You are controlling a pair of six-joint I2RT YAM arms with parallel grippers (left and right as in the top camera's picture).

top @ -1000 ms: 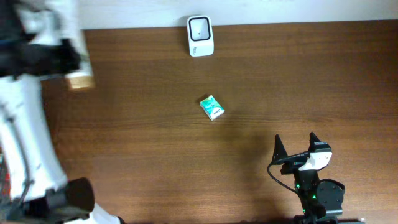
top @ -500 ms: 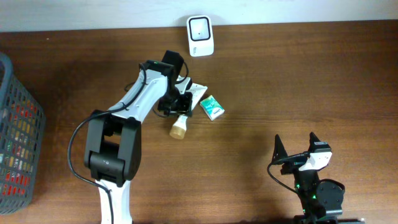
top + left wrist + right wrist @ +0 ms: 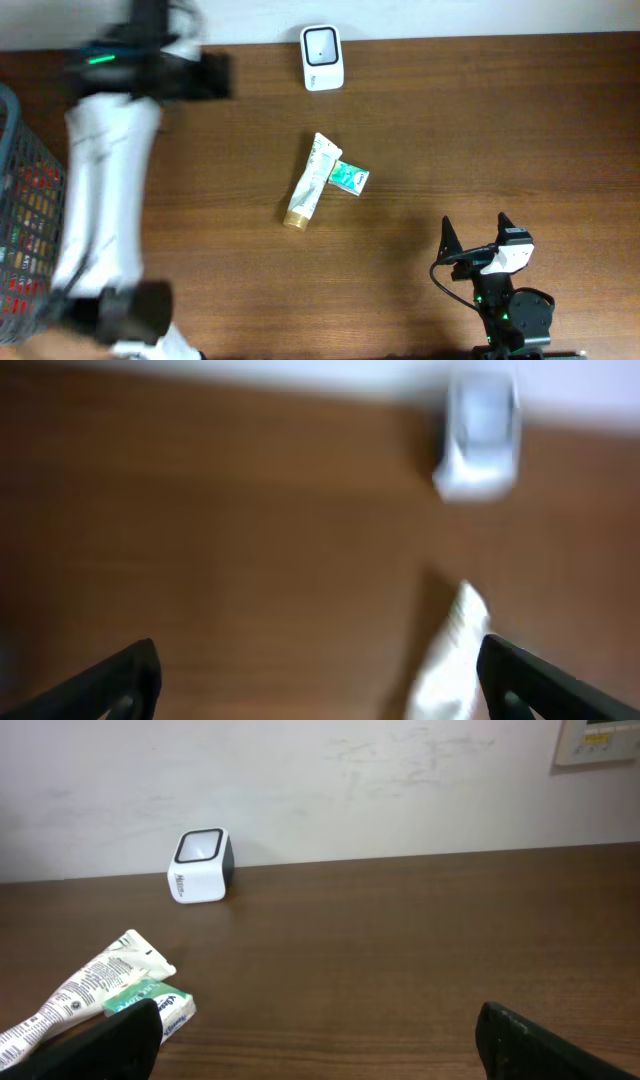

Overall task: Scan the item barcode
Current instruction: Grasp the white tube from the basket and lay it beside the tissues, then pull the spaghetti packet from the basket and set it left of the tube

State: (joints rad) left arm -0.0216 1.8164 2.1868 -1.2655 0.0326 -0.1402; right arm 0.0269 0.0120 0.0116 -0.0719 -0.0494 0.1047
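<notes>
Left gripper (image 3: 320, 678) fingers stand wide apart with nothing between them, the view badly motion-blurred; right gripper (image 3: 315, 1032) is likewise spread and empty, low over the table (image 3: 500, 130). Tan-capped white tube (image 3: 308, 186) lies flat mid-table, a green packet (image 3: 349, 177) touching its side, and the white scanner (image 3: 322, 57) is well beyond at the far edge. Print on tube and packet is too small to read; the basket (image 3: 25, 210) is cut off at left.
</notes>
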